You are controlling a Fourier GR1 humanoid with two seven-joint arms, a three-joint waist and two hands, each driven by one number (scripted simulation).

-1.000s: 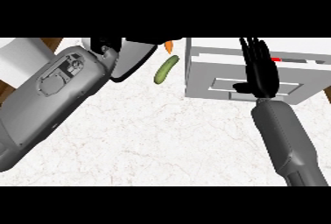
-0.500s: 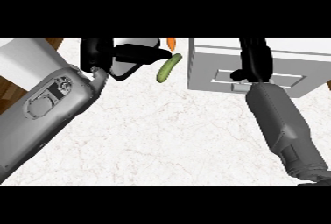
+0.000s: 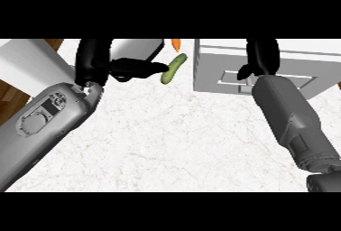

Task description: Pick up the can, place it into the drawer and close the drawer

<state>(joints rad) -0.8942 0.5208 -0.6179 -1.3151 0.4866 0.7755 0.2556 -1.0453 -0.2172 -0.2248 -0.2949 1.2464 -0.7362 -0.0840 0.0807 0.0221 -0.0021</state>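
No can shows in the head view. The white drawer unit (image 3: 220, 67) stands at the counter's back right, its grey front panel facing me. My right hand (image 3: 262, 56) lies against that front with straight fingers that run up out of view. My left hand (image 3: 93, 61) is raised at the back left, fingers relaxed, holding nothing. Its thumb points right toward a green cucumber (image 3: 174, 68). Whatever is inside the drawer is hidden.
The cucumber lies between my two hands, with an orange carrot tip (image 3: 177, 43) just behind it. A pale rounded object (image 3: 136, 48) sits behind my left hand. The counter's left edge (image 3: 40, 76) borders wooden floor (image 3: 13, 92). White marble counter (image 3: 180, 144) fills the foreground.
My right hand has pushed farther back against the drawer front, and the front now sits deeper. My left forearm has shifted slightly toward me, its hand now close to the cucumber.
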